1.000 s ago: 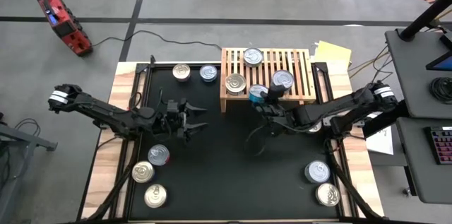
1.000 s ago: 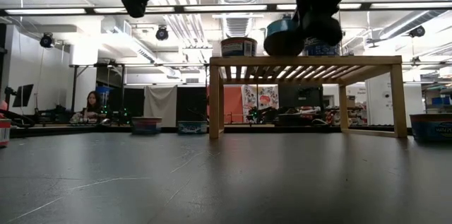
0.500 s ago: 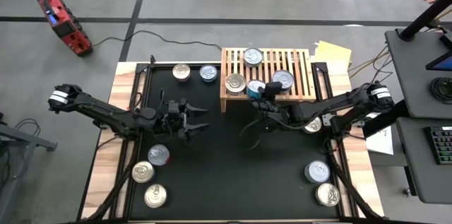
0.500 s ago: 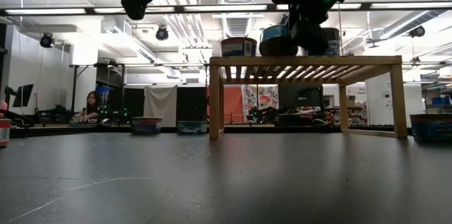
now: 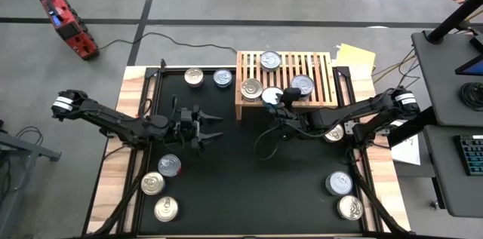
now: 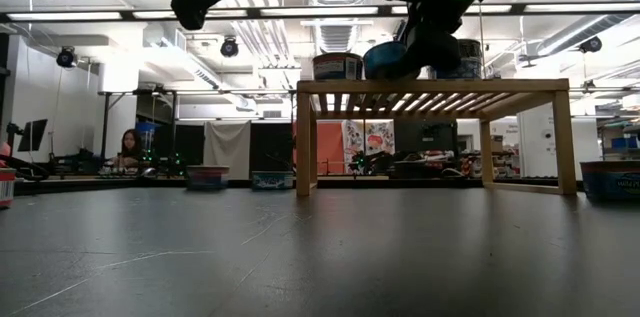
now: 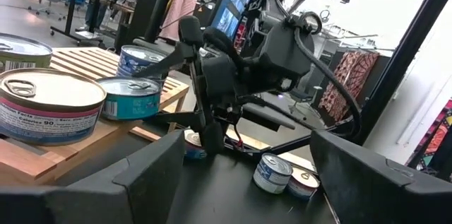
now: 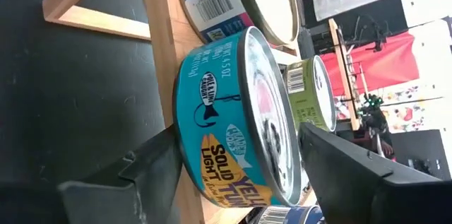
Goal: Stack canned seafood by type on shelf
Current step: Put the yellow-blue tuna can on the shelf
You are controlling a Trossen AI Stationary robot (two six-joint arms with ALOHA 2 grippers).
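The light-wood shelf point(image 5: 317, 69) stands at the mat's far edge with silver-lidded cans of seafood on its slats. A teal can point(image 5: 272, 95) point(image 8: 226, 125) rests flat on the shelf's near edge, beside a pink-labelled can point(image 5: 251, 88) point(image 7: 42, 111). My right gripper point(image 5: 276, 104) point(image 8: 240, 181) is open, one finger on either side of the teal can; whether a finger touches it, I cannot tell. My left gripper point(image 5: 209, 128) point(image 7: 261, 181) hovers open over the mat's left half, holding nothing.
Two more cans point(image 5: 270, 59) point(image 5: 302, 84) sit on the shelf. Loose cans lie on the black mat: two at the far left point(image 5: 194, 77), three at the near left point(image 5: 152, 184), two at the near right point(image 5: 339, 183), one under the right arm point(image 5: 334, 132).
My right gripper has carried the teal can a little toward the table's left and lowered it from a tilt above the shelf onto the shelf's near edge, where it now lies flat. The gripper has opened and let go of it.
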